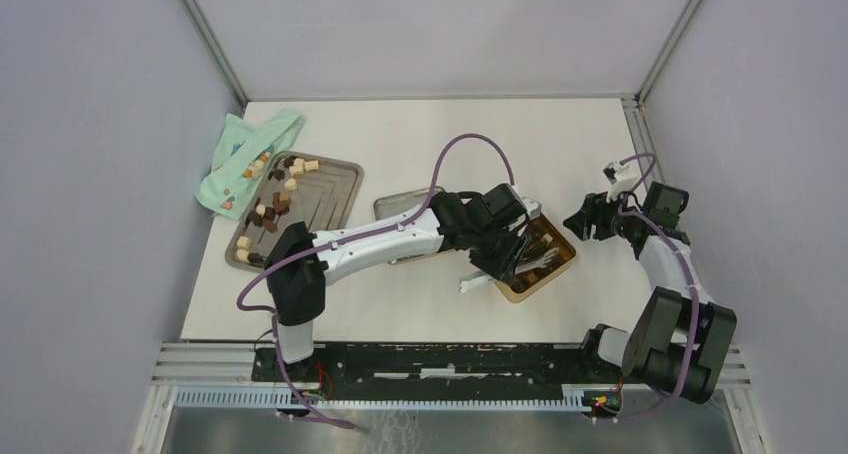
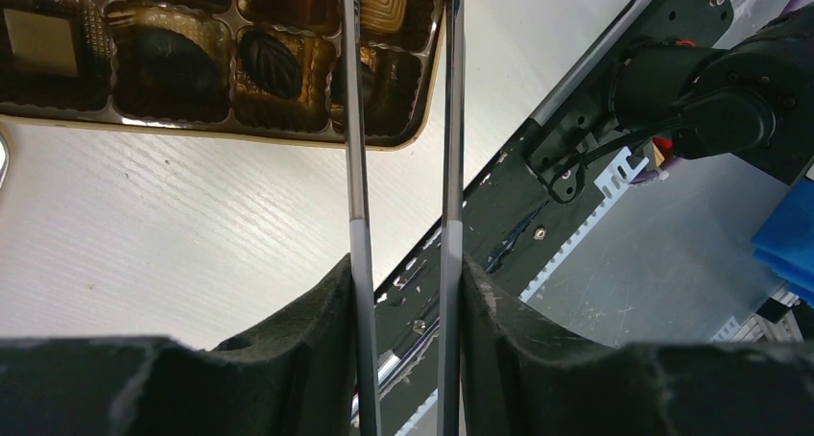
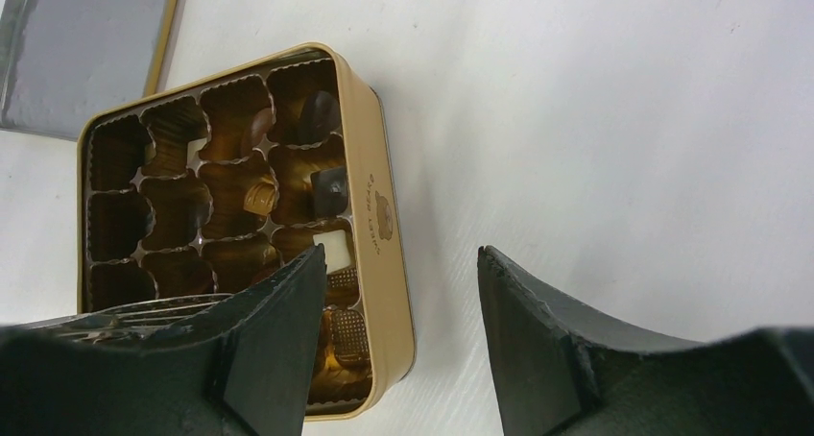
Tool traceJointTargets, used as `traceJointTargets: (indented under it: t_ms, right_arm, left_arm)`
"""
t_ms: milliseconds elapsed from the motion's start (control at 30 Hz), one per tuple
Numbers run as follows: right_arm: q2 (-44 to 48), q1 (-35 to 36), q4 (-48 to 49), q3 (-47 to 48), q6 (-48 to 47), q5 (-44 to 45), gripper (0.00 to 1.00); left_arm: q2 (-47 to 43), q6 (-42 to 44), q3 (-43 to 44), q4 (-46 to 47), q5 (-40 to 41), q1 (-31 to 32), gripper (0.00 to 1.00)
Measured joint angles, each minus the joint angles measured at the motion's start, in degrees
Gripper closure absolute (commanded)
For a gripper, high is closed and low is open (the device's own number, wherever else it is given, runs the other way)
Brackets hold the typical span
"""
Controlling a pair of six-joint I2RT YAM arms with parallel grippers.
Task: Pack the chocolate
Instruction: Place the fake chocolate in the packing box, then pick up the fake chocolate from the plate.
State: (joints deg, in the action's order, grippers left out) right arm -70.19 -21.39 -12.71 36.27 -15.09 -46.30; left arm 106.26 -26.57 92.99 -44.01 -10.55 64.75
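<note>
Loose chocolate (image 1: 275, 206) in dark, brown and cream chunks lies on a metal tray (image 1: 335, 189) at the left. The gold tin (image 1: 545, 264) sits mid-table, and several of its compartments hold pieces (image 3: 328, 188). Over the tin's near edge, my left gripper (image 1: 505, 254) is shut on long metal tweezers (image 2: 357, 167). The tweezers' two arms run over the tin's corner (image 2: 192, 132), past a dark leaf-shaped piece (image 2: 269, 63); their tips are out of frame. My right gripper (image 3: 401, 254) stands open just right of the tin's rim (image 3: 379, 215), with nothing in it.
The tin's flat lid (image 1: 400, 209) lies just left of the tin, under my left arm. A green patterned pouch (image 1: 245, 159) rests at the tray's far left corner. The rail with the arm bases (image 2: 576, 148) runs along the near table edge.
</note>
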Motion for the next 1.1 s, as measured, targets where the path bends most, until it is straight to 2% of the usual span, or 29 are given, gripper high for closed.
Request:
traceJointTargets:
  t_ms: [233, 600, 1100]
  right_arm:
    - [0.98, -0.13, -0.5, -0.13, -0.24, -0.31, 0.34]
    - [6.49, -0.55, -0.24, -2.78, -1.44, -2.1, 0.33]
    - [6.51, -0.55, 1.09, -4.33, -1.75, -3.63, 0.33]
  left_arm:
    - [-1.6, -0.07, -0.74, 2.34, 1.38, 0.0, 0.58]
    - [-13.77, -0.11, -4.61, 3.04, 7.63, -1.03, 0.57]
    - [-25.99, -0.15, -8.76, -7.72, 18.62, -7.76, 0.57]
